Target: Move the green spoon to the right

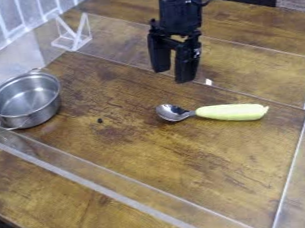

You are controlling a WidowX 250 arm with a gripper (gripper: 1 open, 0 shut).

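The green spoon lies flat on the wooden table, its shiny metal bowl pointing left and its thick yellow-green handle pointing right. My gripper hangs above and behind the spoon's bowl, pointing almost straight down. Its two dark fingers stand apart with nothing between them, clear of the spoon.
A round steel bowl stands at the left edge. Clear acrylic walls fence the work area at the front and right. A clear plastic stand sits at the back left.
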